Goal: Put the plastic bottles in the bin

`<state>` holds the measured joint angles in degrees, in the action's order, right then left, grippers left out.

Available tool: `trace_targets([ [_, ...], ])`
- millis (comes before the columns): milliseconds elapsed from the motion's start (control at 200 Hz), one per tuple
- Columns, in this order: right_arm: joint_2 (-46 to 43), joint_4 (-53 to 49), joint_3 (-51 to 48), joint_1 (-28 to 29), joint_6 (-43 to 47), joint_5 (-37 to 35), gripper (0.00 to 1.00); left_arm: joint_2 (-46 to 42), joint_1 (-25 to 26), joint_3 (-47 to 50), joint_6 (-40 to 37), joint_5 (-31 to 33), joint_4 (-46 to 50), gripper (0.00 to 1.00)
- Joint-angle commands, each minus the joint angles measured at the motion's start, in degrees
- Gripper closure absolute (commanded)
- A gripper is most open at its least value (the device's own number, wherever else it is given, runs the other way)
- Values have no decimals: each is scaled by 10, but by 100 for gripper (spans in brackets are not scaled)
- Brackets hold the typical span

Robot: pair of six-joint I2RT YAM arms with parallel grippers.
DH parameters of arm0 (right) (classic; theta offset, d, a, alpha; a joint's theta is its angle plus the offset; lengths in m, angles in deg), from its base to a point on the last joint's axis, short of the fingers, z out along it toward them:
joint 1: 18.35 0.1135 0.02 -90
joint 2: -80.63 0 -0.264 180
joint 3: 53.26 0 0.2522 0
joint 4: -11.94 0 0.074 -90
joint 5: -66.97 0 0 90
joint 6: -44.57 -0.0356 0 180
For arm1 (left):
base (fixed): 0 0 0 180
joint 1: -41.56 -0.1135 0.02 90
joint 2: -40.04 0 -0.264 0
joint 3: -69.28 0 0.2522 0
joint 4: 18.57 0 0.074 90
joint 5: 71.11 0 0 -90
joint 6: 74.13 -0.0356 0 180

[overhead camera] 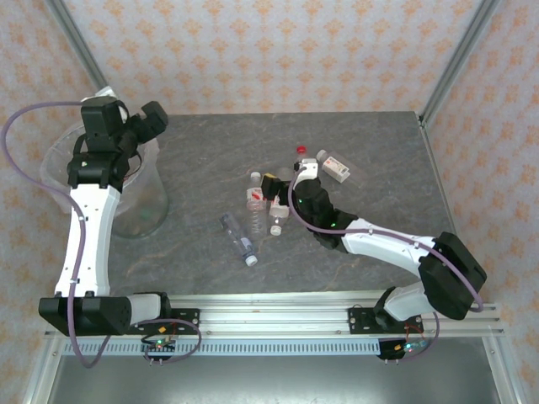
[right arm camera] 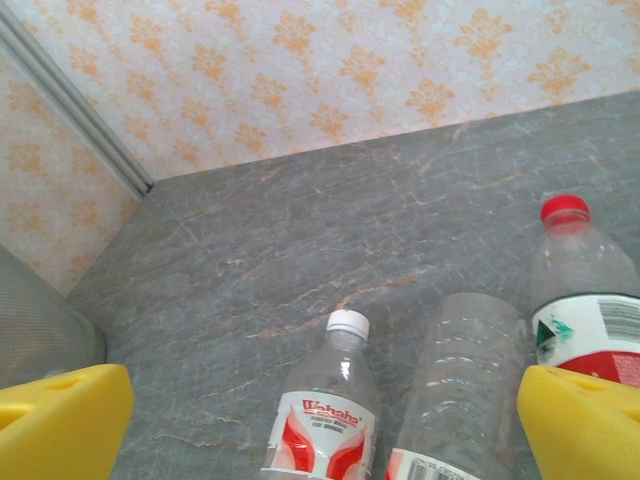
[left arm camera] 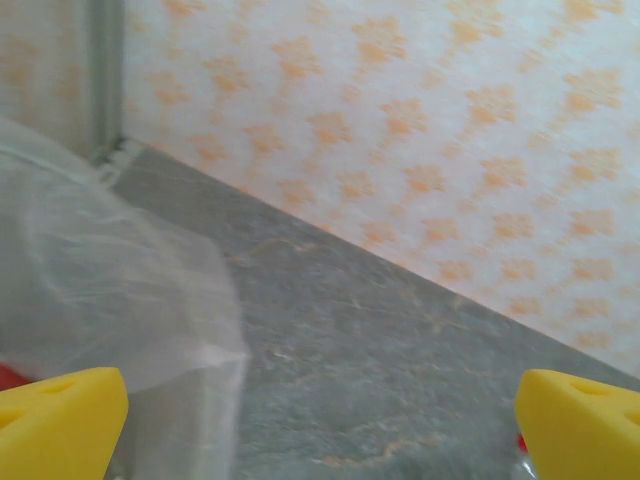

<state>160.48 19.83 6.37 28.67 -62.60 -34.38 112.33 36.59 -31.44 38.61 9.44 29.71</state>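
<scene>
Beyond the right pincer's (right arm camera: 320,428) parted fingers (right arm camera: 62,420), the white-capped bottle (right arm camera: 328,395) lies cap pointing wallward.

- The bin (overhead camera: 145,215) stands on the left side of the table (overhead camera: 379,135), well apart from every bottle.
- In the right wrist view, 3 bottles lie side by side at table centre: left bottle (right arm camera: 335,410), middle bottle (right arm camera: 465,370), right bottle (right arm camera: 585,300).
- The near bottle (overhead camera: 238,238) lies on its side in front of that group, towards the arm bases.
- The far bottle (overhead camera: 337,166) lies behind and to the right of the group.
</scene>
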Motion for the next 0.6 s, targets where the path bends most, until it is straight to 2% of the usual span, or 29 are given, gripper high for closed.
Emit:
trace_targets([
  [0,-16,-33,-12,-10,-37,-22,1,-10,23,3,-18,-72,-36,0],
  [250,-30,-72,-28,-47,-94,-16,1,-5,96,18,-33,-120,-61,0],
  [485,-47,-159,-19,-68,-48,-50,1,2,151,38,-40,-158,-79,0],
  [591,-53,-214,-11,-101,-35,-57,1,11,166,40,-41,-158,-68,0],
])
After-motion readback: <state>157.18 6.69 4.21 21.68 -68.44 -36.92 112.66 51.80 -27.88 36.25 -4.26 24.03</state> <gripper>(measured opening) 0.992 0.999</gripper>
